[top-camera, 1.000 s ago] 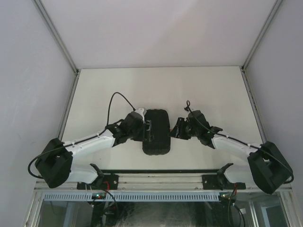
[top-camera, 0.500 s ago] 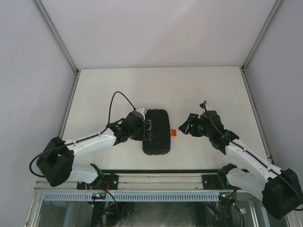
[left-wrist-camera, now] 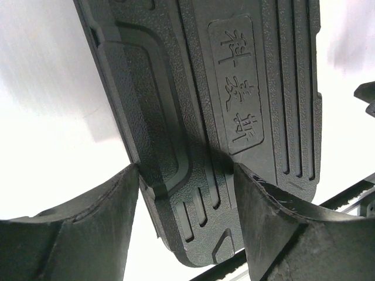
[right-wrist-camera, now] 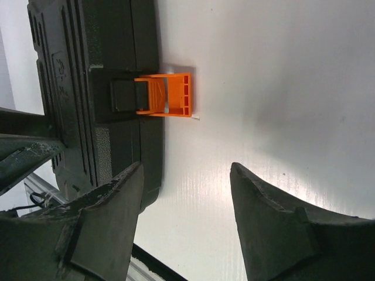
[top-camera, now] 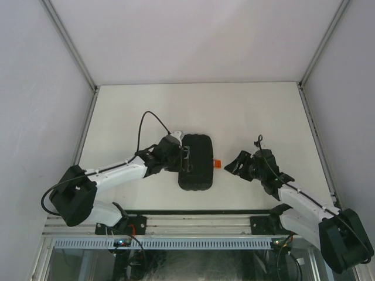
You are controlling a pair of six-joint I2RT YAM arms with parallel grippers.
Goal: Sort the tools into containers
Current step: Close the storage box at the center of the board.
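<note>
While the two arms reach in from either side, there is one black case on the white table, lying near the front edge, midway between them. It carries one orange latch, which sticks out from its right side and is held up off the table. There are two grippers, each with two fingers.

The left gripper sits at the case's left edge. Its jaws stand apart, and its wrist view shows the lid in the gap between them. Whether its fingers press on the plastic cannot be told, since their tips overlap the case. The right gripper hangs just beside the latch without touching it, released, with only bare table between its fingers.

The two halves of the case lie shut together, so its inside is hidden. Both wrist views cut the case off at the frame edges. A raised panel on the lid bears moulded characters.

The case is a rounded rectangle of pebbled plastic with long parallel grooves along one side and stepped, rounded recesses along the other. The latch is smooth, glossy plastic, a small open frame with ribs, hinged on a square black boss in the case wall. The fingers are matte black, thick and wedge-shaped, and scuffed pale along their edges. The table is smooth and faintly glossy.
</note>
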